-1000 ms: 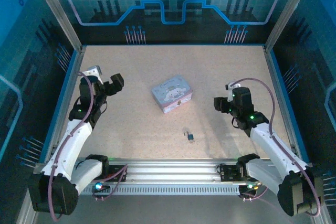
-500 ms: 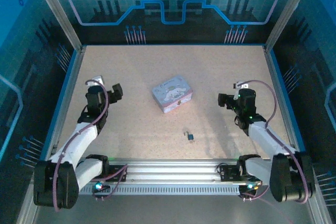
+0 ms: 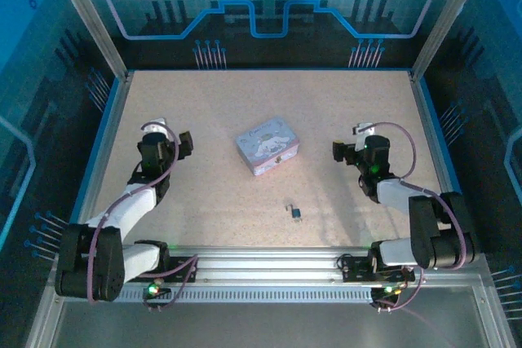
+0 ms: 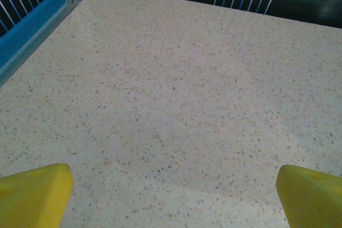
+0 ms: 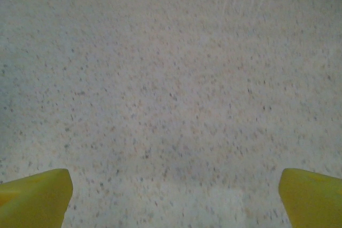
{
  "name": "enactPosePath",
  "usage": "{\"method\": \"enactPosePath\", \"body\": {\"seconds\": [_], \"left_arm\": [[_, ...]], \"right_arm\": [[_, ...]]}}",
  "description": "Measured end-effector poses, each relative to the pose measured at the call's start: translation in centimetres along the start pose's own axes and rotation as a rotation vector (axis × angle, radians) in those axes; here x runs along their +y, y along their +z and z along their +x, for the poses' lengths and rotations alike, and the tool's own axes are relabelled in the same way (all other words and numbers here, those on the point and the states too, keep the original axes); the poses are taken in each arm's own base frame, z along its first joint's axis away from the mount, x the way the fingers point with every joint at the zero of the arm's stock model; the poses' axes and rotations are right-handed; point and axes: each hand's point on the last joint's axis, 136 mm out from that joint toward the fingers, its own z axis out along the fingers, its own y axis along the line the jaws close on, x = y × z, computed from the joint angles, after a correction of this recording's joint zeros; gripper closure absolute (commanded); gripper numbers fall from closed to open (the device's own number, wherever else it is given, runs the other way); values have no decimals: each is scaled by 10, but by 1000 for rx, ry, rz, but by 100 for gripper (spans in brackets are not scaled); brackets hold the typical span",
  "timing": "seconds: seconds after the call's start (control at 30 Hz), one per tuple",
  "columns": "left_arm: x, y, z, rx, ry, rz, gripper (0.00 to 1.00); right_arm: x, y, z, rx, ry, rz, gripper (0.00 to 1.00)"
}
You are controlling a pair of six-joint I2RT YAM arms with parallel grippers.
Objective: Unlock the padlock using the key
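Tiny padlock (image 3: 294,212) near embossed tin box (image 3: 267,145)

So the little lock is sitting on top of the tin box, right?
No. The little lock lies on the table, apart from the tin box and closer to the front edge. The top view shows it.

The yellow fingers (image 4: 33,191) of the left end effector (image 4: 173,196) are cut off by the bottom edge. The right end effector (image 5: 173,198) is cropped likewise, and the worktop (image 5: 171,78) ahead of it is blurred. The padlock (image 3: 294,212), between the two and nearer the arm bases, is too small to tell whether its shackle is shut or a key is with it.
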Motion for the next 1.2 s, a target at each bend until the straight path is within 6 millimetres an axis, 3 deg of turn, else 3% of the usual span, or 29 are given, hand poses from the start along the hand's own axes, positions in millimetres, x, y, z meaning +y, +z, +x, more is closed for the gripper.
{"method": "enactPosePath", "body": {"seconds": [0.23, 0.4, 0.63, 0.83, 1.0, 1.2], "left_arm": [[-3, 8, 13, 21, 27, 21, 1], [-5, 10, 12, -10, 39, 36, 1], [-7, 19, 30, -20, 62, 54, 1], [-15, 26, 25, -89, 52, 98, 1], [-16, 36, 57, -54, 66, 126, 1], [-25, 32, 46, -107, 77, 172, 1]], "right_arm": [[1, 15, 11, -5, -13, -19, 0], [2, 15, 5, -31, -17, -25, 0], [2, 15, 3, -38, -19, -25, 0], [2, 15, 3, -38, -20, -25, 0], [2, 15, 3, -38, -20, -25, 0], [2, 15, 3, -38, -20, -25, 0]]}}
